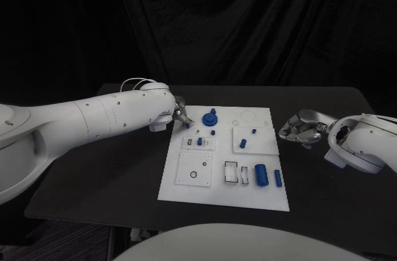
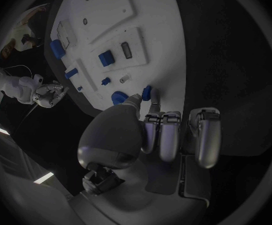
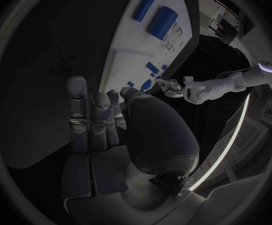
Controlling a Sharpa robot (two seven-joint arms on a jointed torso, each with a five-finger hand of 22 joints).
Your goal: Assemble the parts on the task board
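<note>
Watching our left hand (image 1: 181,116) hover, empty and loosely spread, at the task board's (image 1: 217,199) far-left corner beside the blue round part (image 1: 209,120); our right hand (image 1: 299,130) idles right, unladen. We judge a careless reach could knock that part askew.

I see a matt white task board (image 1: 217,186) with smooth blue plastic parts (image 1: 260,175) on my matt black desk (image 1: 116,175), hands (image 1: 299,130) gleaming metallic.
</note>
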